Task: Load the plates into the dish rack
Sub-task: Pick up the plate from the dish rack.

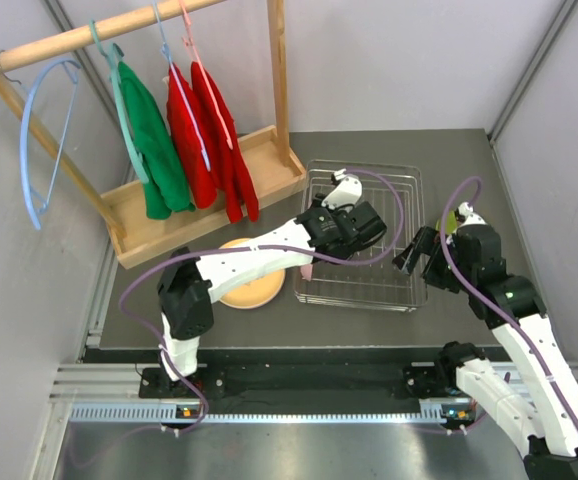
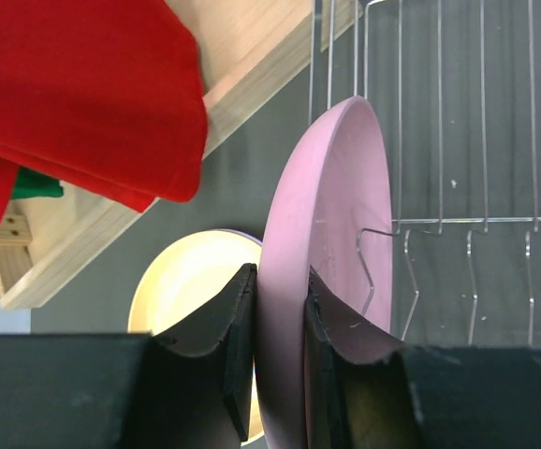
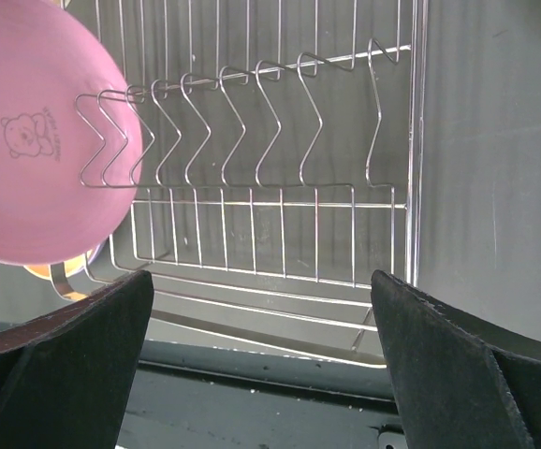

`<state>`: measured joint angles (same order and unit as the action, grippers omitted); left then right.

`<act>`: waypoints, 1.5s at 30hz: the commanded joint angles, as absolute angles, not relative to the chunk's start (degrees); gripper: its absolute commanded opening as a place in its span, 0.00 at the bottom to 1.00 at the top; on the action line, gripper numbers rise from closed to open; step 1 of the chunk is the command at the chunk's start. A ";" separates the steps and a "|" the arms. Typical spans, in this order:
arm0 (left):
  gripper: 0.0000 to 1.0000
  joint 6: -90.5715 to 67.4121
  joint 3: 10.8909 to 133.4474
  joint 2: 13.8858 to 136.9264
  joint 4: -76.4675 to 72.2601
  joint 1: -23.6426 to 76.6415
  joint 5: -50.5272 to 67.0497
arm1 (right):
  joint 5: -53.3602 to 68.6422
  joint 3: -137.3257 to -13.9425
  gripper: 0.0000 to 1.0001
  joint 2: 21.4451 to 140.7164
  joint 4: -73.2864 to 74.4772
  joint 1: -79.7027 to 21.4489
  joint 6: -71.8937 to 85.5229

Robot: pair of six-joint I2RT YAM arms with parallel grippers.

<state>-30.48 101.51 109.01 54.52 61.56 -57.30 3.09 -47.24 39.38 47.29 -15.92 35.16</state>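
My left gripper (image 2: pixel 280 318) is shut on the rim of a pink plate (image 2: pixel 331 234) and holds it upright on edge at the left end of the silver wire dish rack (image 2: pixel 439 220). In the right wrist view the pink plate (image 3: pixel 36 150), with a bear print, stands by the rack's (image 3: pixel 280 140) leftmost dividing wires. An orange-tan plate (image 1: pixel 249 285) lies flat on the table left of the rack (image 1: pixel 389 290), with a lavender rim showing under it. My right gripper (image 1: pixel 419 258) is open and empty beside the rack's right side. A lime green plate (image 1: pixel 450 219) peeks out behind it.
A wooden clothes stand (image 1: pixel 219 200) with green (image 1: pixel 154 150) and red (image 1: pixel 209 140) garments and a blue hanger (image 1: pixel 44 140) stands at the back left. Grey walls close in the table on three sides.
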 commanded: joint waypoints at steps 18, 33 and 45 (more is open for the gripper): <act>0.00 -29.09 109.34 100.20 55.90 61.79 -65.83 | 1.32 -47.64 0.99 37.97 46.67 -15.38 36.65; 0.00 -33.39 102.58 90.28 55.63 61.00 -61.89 | -2.90 -47.99 0.99 41.13 47.29 -15.29 35.69; 0.00 -36.21 86.67 74.54 49.92 55.72 -52.39 | -2.47 -51.50 0.99 55.36 40.79 -8.79 29.89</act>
